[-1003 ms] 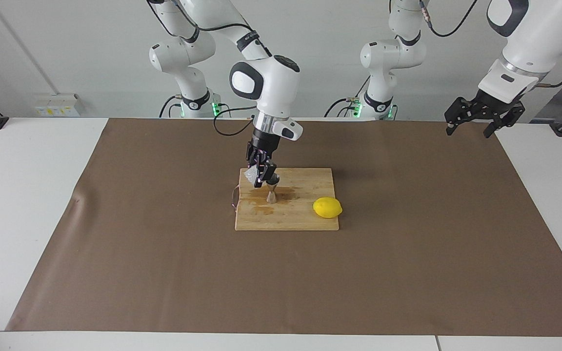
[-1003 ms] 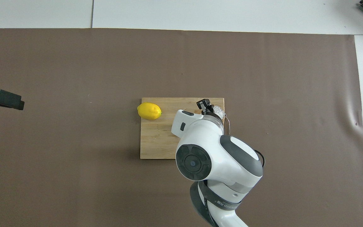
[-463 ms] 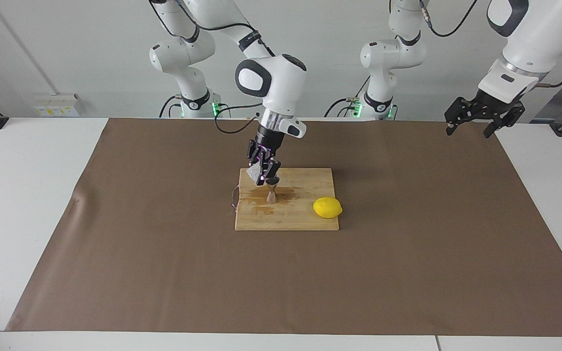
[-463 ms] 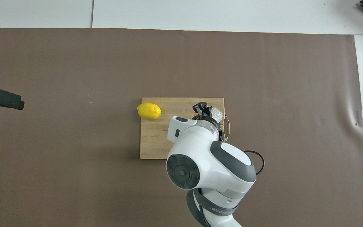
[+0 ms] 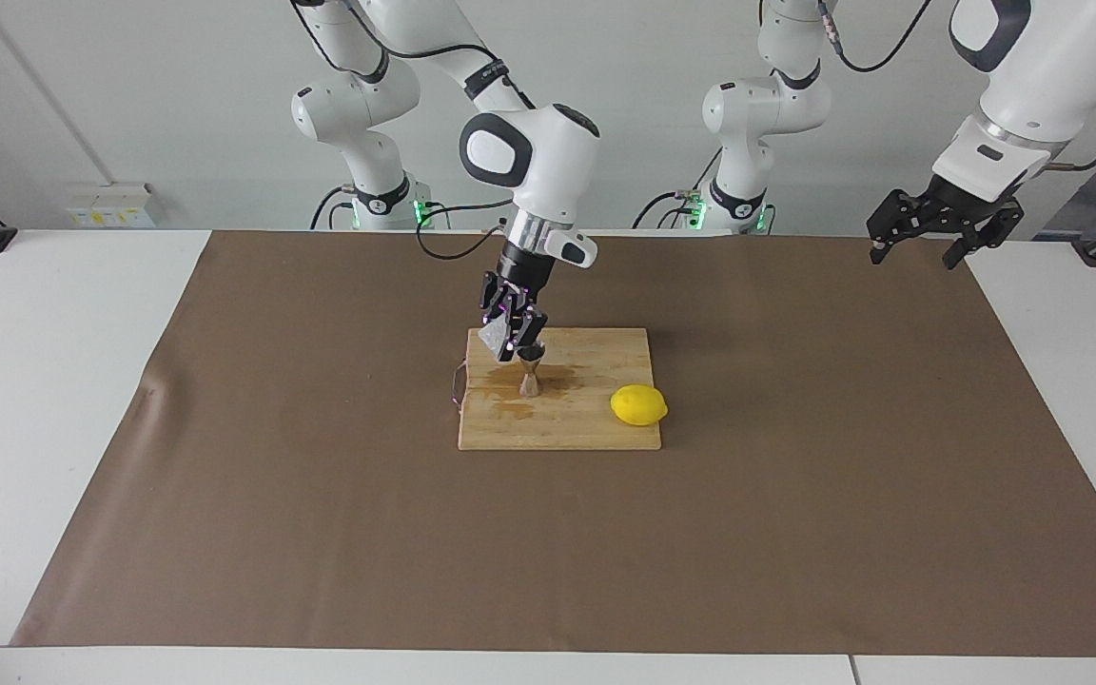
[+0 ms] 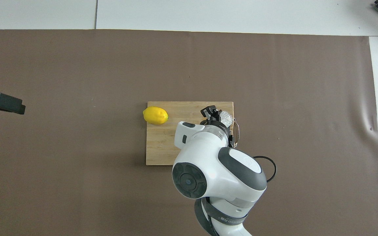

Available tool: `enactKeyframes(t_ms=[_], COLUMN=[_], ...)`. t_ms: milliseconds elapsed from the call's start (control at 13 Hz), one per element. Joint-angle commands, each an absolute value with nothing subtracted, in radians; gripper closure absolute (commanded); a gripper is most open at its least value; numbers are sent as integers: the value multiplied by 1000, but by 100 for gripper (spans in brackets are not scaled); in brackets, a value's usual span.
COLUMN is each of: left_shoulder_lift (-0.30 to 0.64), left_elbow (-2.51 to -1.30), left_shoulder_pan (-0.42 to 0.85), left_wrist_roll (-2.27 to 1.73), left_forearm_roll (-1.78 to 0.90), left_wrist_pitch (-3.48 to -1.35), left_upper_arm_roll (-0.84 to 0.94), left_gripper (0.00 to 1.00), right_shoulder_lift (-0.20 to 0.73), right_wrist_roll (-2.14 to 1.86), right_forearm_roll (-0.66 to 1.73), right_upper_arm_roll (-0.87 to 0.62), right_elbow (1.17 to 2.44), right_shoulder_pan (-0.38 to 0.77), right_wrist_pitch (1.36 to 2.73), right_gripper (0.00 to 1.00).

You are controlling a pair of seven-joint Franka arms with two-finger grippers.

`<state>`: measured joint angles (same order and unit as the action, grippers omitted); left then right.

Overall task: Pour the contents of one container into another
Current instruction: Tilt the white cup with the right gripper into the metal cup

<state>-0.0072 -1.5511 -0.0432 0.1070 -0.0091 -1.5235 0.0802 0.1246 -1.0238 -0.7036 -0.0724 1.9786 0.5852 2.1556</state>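
Observation:
My right gripper (image 5: pixel 508 346) is shut on the small clear faceted glass cup (image 5: pixel 492 340) and holds it tilted just above the steel hourglass jigger (image 5: pixel 530 373). The jigger stands upright on the wooden cutting board (image 5: pixel 596 423). In the overhead view the cup (image 6: pixel 226 116) shows beside the right gripper (image 6: pixel 216 115), and the arm hides the jigger. My left gripper (image 5: pixel 919 238) is open and empty. It waits raised over the left arm's end of the table and also shows in the overhead view (image 6: pixel 2 102).
A yellow lemon (image 5: pixel 638 405) lies on the board's corner toward the left arm's end, also seen from overhead (image 6: pixel 155 115). Wet stains (image 5: pixel 562 379) mark the board around the jigger. A thin metal loop (image 5: pixel 456 385) sticks out from the board's edge. A brown mat (image 5: pixel 225 476) covers the table.
The right arm's wrist has shifted only slightly, with the tilted cup kept above the jigger. The left arm has not moved.

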Motion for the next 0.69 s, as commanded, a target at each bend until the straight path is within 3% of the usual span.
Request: enactKeyframes(t_ms=[0,617], left_shoulder_lift=[-5,-5], left_elbow=[-1549,-1551], left_shoulder_pan=[-54,-52], left_wrist_roll=[114,115], left_forearm_roll=[-11,-11], left_wrist_pitch=[-1517,-1520], left_upper_arm_roll=[87,87], left_gripper=[0,0], right_shoulder_lift=[109,113], right_wrist_roll=[-980,-985], right_forearm_roll=[-716,-510], right_upper_arm_roll=[-87,-89], right_elbow=[1982,1953], right_shoulder_pan=[580,543], right_wrist_pitch=[2141,2154], right_gripper=[100,100])
